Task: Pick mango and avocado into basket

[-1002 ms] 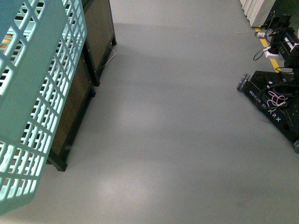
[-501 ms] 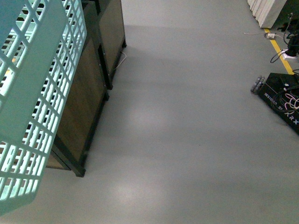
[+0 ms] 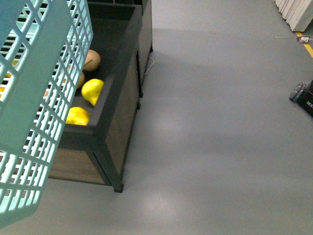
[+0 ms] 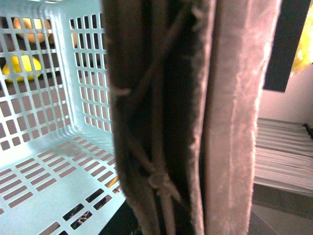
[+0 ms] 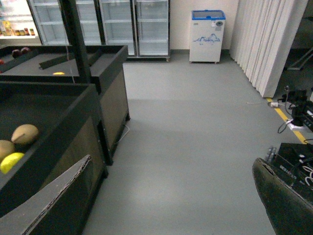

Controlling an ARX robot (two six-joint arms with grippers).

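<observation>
The aqua-blue basket (image 3: 34, 98) hangs tilted at the left of the front view. My left gripper (image 4: 195, 161) is shut on its brown-grey handle (image 4: 161, 122), which is tied with zip ties; the basket floor (image 4: 44, 171) looks empty. Two yellow mangoes (image 3: 92, 90) (image 3: 77, 116) lie in a dark display bin (image 3: 122, 98) beside the basket. One mango also shows in the right wrist view (image 5: 11, 161). My right gripper (image 5: 171, 205) is open and empty above the floor, right of the bin. No avocado is in view.
Tan round fruits (image 3: 91, 59) lie by the mangoes. More dark bins (image 5: 98, 54) stand behind, with glass fridges (image 5: 122, 24), a white chest freezer (image 5: 208, 35) and a curtain (image 5: 269, 39). Another robot's base (image 3: 305, 98) sits on the grey floor at right.
The front view has swung toward the bins: the dark bin now shows its inside with the yellow mangoes, and the other robot's base has slid to the right edge. The basket stays held.
</observation>
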